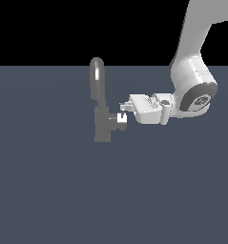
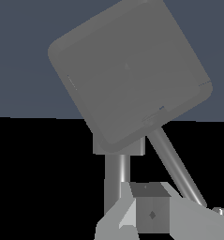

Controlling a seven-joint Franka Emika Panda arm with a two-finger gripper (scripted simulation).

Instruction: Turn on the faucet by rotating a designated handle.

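The grey faucet (image 1: 102, 125) stands upright, its arched spout (image 1: 97, 75) rising above the blocky body. The handle (image 1: 119, 121) is a short stub sticking out of the body toward the exterior view's right. My gripper (image 1: 124, 106) reaches in level from that side, its tips just above the stub's outer end and close to touching it. The fingers look pressed together with nothing between them. In the wrist view the handle's rounded square end face (image 2: 127, 75) fills the frame, a thin lever pin (image 2: 175, 166) slants away from it, and my fingers (image 2: 114, 224) show at the edge.
The white arm (image 1: 194, 88) comes down from the upper part of the exterior view's right. The faucet stands on a flat dark blue-grey floor (image 1: 48, 190). Nothing else shows.
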